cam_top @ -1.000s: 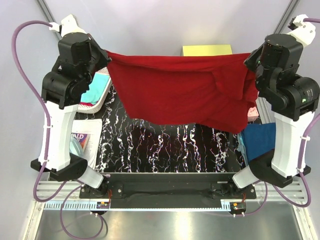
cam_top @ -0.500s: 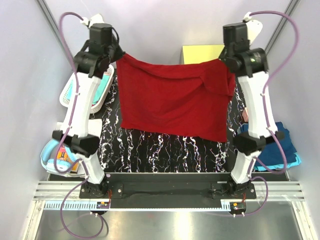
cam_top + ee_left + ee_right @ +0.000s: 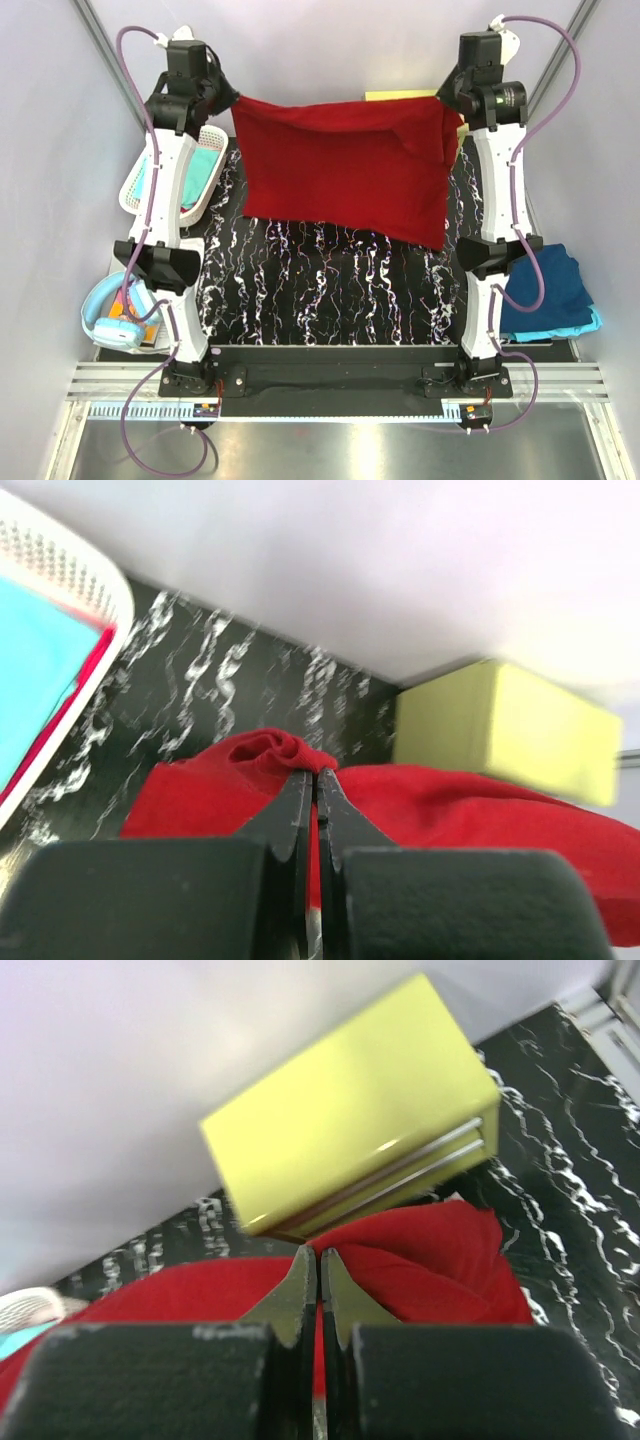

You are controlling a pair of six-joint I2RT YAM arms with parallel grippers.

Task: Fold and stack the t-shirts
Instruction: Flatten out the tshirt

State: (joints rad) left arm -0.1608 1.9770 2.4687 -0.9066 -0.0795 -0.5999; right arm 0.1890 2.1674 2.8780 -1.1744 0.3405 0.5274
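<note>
Two robot arms hold a dark red t-shirt [image 3: 345, 170] stretched between them above a black marbled table [image 3: 320, 290].
The left gripper [image 3: 316, 778] and right gripper [image 3: 318, 1258] each pinch an upper corner of the cloth, fingers pressed together on it. Held high and wide apart, they likely spread the shirt flat, ready for laying down and folding. Fabric bunches at each fingertip and hangs below.
</note>
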